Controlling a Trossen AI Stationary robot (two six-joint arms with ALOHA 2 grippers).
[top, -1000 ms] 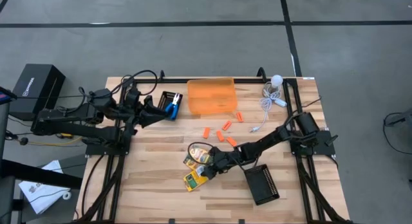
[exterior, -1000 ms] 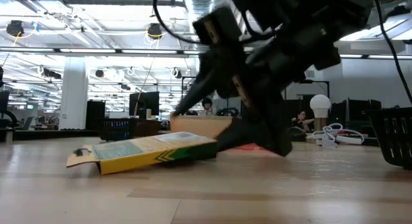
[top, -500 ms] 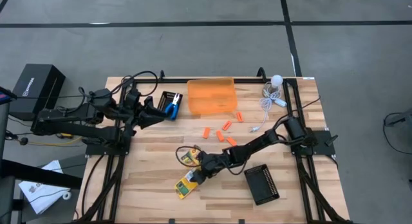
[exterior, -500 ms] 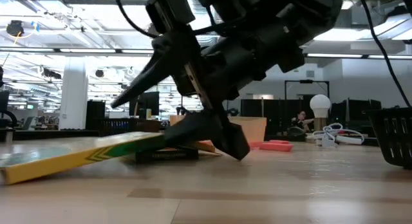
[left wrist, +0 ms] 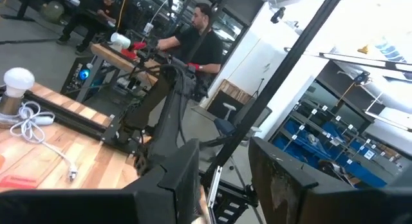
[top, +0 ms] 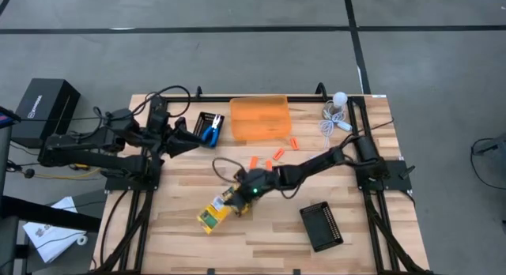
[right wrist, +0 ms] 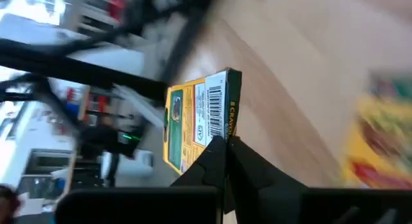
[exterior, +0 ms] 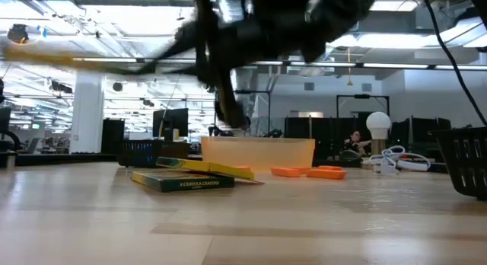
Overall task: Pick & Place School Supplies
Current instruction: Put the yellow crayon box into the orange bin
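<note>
**Right gripper lifts 1 crayon box off the table**

The right gripper [top: 237, 194] is near the table's middle, its 2 fingers clamped on the edge of a yellow-and-green crayon box [top: 212, 217], which hangs off the wood and tilts out toward the table's front-left. In the right wrist view the fingertips [right wrist: 215, 153] pinch the end of that box [right wrist: 196, 120], barcode side showing. Just beside the gripper a second crayon box [top: 235, 180] lies flat on the table [top: 182, 243]; in the low view it rests there with another box leaning on it.

Outward from there, I count about 5 short orange sticks [top: 273, 160] scattered loose between the gripper and the orange bin [top: 259, 118] at the back edge. I cannot tell what the translucent bin holds. A black ridged tray [top: 320, 225] sits at the front-right, nothing visible in it.

At the back-left, the left gripper [top: 199, 133] hovers beside a small black tray with 1 blue-handled pliers [top: 211, 131] at it; its fingers stand apart. A white cable with a bulb [top: 335, 111] lies in the back-right corner.
</note>
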